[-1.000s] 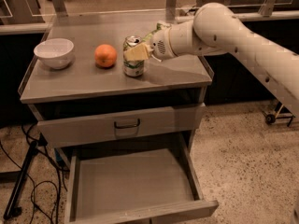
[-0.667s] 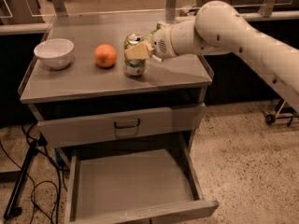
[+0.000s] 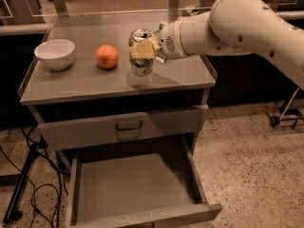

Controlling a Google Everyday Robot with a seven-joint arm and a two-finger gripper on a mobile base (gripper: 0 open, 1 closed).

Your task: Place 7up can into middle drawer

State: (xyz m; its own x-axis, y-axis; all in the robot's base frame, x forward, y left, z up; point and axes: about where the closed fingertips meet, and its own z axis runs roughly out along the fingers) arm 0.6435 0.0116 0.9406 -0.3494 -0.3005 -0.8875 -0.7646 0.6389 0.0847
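Note:
The silver-and-green 7up can [image 3: 141, 65] stands upright near the middle of the grey cabinet top [image 3: 85, 82], or just above it. My gripper [image 3: 143, 50] reaches in from the right on the white arm and is shut on the can's upper half, with a pale finger [image 3: 137, 50] across its front. The middle drawer [image 3: 133, 186] is pulled wide open below, showing a bare grey floor, low side walls and a front lip.
An orange fruit [image 3: 107, 56] and a white bowl [image 3: 54, 53] sit to the left of the can. A closed drawer front with a black handle [image 3: 128, 126] is above the open drawer. Cables [image 3: 28, 194] lie on the floor at the left.
The gripper and the can have shifted slightly up and to the right. The bowl, the orange and the drawers have not moved.

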